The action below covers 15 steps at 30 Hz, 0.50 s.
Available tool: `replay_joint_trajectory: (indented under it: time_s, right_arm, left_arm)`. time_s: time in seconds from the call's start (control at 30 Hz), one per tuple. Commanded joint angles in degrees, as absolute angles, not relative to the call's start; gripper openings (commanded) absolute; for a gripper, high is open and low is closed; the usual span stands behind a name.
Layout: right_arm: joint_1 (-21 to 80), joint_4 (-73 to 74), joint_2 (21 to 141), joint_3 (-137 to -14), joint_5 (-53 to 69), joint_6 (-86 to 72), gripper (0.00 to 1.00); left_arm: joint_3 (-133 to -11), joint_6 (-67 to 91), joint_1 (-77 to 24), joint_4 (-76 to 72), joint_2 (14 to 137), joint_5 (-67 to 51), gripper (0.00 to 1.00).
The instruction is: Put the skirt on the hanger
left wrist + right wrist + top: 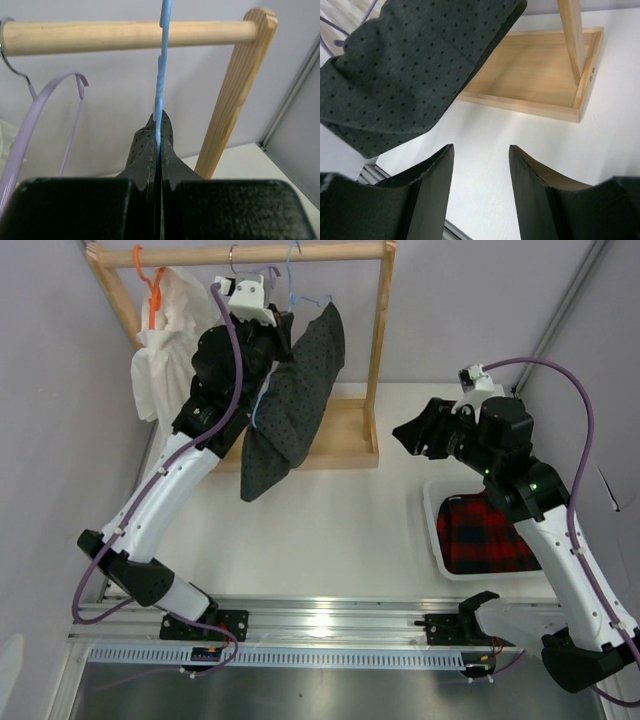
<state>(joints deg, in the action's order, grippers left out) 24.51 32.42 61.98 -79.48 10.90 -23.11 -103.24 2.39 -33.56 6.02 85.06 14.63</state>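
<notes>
Up by the wooden rail [125, 35], the left hand [159, 152] is pinched tight on the blue hanger [161, 75] — probably steadying it, since the skirt [295, 405] already drapes from it. Right hand [481, 150] hangs half open, empty, above the counter [485, 125] — out of the way.

Three hangers [153, 295] [30, 125] [161, 75], three garments [165, 340] [295, 400] [480, 535], one wooden rack [250, 254], one tray [432, 512], two arms [170, 480] [560, 540].

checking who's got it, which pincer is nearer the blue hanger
Left. The left pincer is shut on the blue hanger, gripping its wire just below the wooden rail. The right pincer is open, off to the right, touching neither it nor the skirt.
</notes>
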Motion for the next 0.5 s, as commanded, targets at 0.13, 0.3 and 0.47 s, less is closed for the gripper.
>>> replay_joint_trajectory:
  time_s: [0.13, 0.3, 0.47]
  right_arm:
    - [24.5, 34.9, 58.8, -81.5, 10.1, -23.4, 0.54]
    - [24.6, 35.1, 57.9, -81.3, 10.5, -23.7, 0.54]
    - [24.6, 35.3, 57.1, -81.3, 10.9, -23.8, 0.54]
  left_arm:
    - [-112.9, 0.7, -33.4, -3.7, 88.6, 17.1, 0.00]
    - [-115.0, 0.4, -34.0, -5.3, 92.0, 17.6, 0.00]
    - [-116.6, 0.2, -35.0, -9.4, 96.0, 18.7, 0.00]
